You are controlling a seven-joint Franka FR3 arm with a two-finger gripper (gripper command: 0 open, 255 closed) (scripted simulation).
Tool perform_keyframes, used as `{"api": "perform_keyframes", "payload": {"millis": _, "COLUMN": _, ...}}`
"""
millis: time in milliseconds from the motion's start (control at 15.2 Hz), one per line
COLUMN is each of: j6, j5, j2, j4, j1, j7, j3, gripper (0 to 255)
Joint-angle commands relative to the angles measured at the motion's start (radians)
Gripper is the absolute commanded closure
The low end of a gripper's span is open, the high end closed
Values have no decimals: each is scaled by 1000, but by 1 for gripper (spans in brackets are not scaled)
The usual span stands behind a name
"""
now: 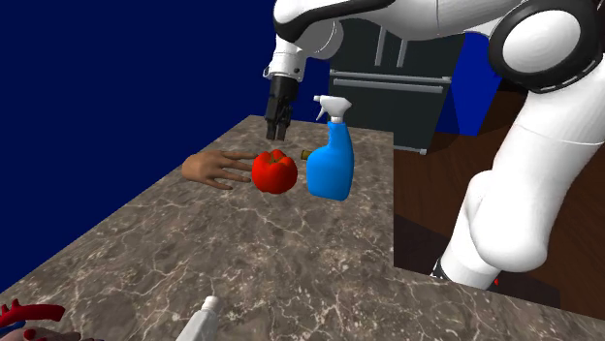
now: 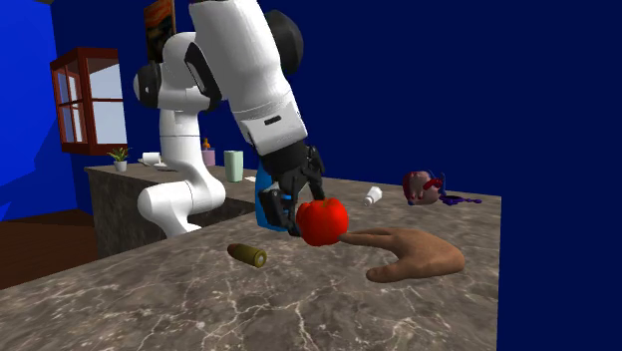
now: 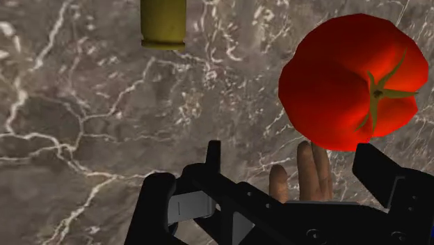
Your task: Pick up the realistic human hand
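Observation:
The flesh-coloured human hand [image 1: 215, 169] lies flat on the marble counter [image 1: 194, 252], its fingers pointing towards a red tomato [image 1: 274, 171]. In the second exterior view the hand [image 2: 414, 252] sits right of the tomato [image 2: 321, 220]. My black gripper [image 1: 277, 129] hangs open above the counter just behind the tomato, apart from the hand. In the wrist view the gripper [image 3: 292, 159] has its fingers spread, and the hand's fingertips [image 3: 309, 174] show between them, far below. The tomato [image 3: 355, 83] lies just beyond the hand's fingertips.
A blue spray bottle [image 1: 330, 160] stands beside the tomato. An olive cylinder [image 2: 247, 254] lies on the counter close by. A white bottle [image 1: 199, 320] and a red heart model [image 1: 29, 320] lie at the near end. The counter drops off beside the stand.

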Motion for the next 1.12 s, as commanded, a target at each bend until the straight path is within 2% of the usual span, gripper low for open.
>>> {"api": "perform_keyframes", "payload": {"millis": 0, "j6": -48, "j5": 50, "j2": 89, "j4": 107, "j1": 6, "j7": -44, "j3": 4, "gripper": 0}}
{"api": "perform_keyframes", "payload": {"millis": 264, "j6": -147, "j5": 137, "j2": 260, "j4": 323, "j1": 4, "j7": -109, "j3": 28, "gripper": 0}}
{"api": "perform_keyframes", "payload": {"millis": 330, "j6": -152, "j5": 140, "j2": 268, "j4": 334, "j1": 2, "j7": -111, "j3": 31, "gripper": 0}}
{"api": "perform_keyframes", "payload": {"millis": 792, "j6": -69, "j5": 142, "j2": 271, "j4": 242, "j1": 9, "j7": -157, "j3": 34, "gripper": 0}}
{"api": "perform_keyframes", "payload": {"millis": 924, "j6": -69, "j5": 142, "j2": 271, "j4": 242, "j1": 9, "j7": -157, "j3": 34, "gripper": 0}}
{"api": "perform_keyframes", "payload": {"millis": 990, "j6": -69, "j5": 142, "j2": 272, "j4": 243, "j1": 9, "j7": -157, "j3": 34, "gripper": 255}}
{"api": "perform_keyframes", "payload": {"millis": 1056, "j6": -69, "j5": 142, "j2": 272, "j4": 243, "j1": 9, "j7": -157, "j3": 34, "gripper": 255}}
